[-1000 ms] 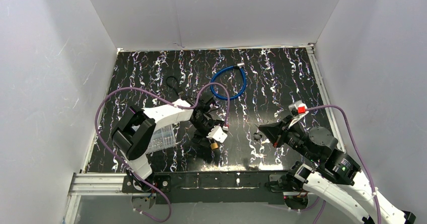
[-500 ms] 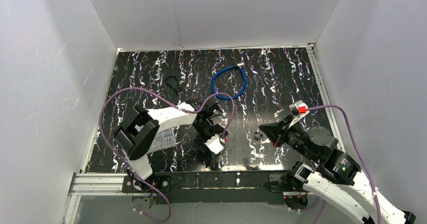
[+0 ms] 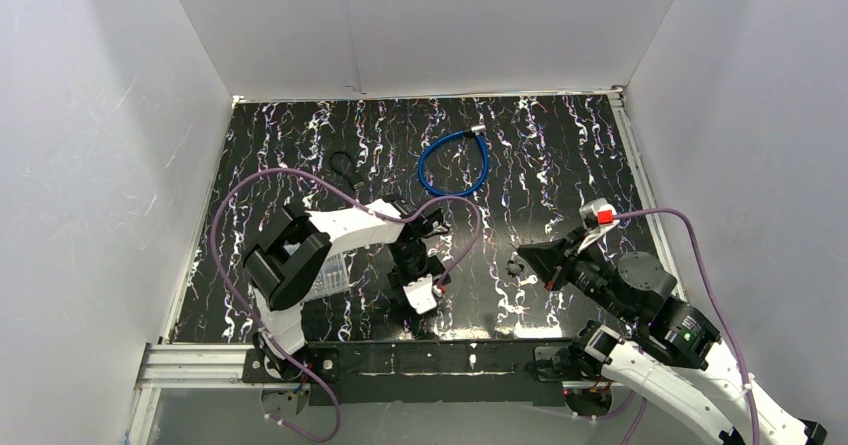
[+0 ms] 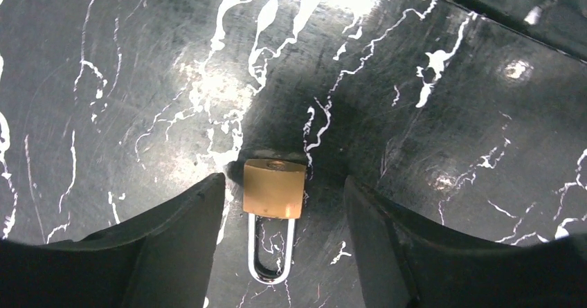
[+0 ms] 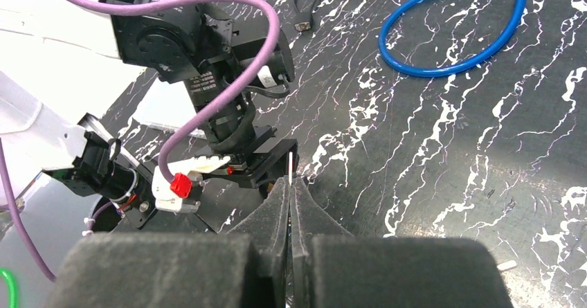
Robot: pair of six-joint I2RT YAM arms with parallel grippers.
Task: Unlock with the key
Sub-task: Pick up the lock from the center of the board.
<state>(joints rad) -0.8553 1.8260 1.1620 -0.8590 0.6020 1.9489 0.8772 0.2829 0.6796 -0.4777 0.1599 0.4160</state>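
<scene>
A small brass padlock (image 4: 274, 188) with a silver shackle (image 4: 270, 252) lies flat on the black marbled table. My left gripper (image 4: 280, 211) is open, with one finger on each side of the padlock and not touching it. In the top view the left gripper (image 3: 412, 290) points down near the table's front edge and hides the padlock. My right gripper (image 5: 290, 183) is shut on the key (image 5: 289, 166), whose thin metal blade sticks out past the fingertips. In the top view the right gripper (image 3: 520, 263) hovers to the right of the left gripper, apart from it.
A blue cable loop (image 3: 453, 162) lies at the back centre and also shows in the right wrist view (image 5: 450, 38). A small black strap loop (image 3: 343, 165) lies at the back left. A clear plastic box (image 3: 325, 277) lies under the left arm. White walls enclose the table.
My left gripper has swung a little left and nearer over the padlock, which showed in the top view a second ago and is now hidden. The right arm has barely moved.
</scene>
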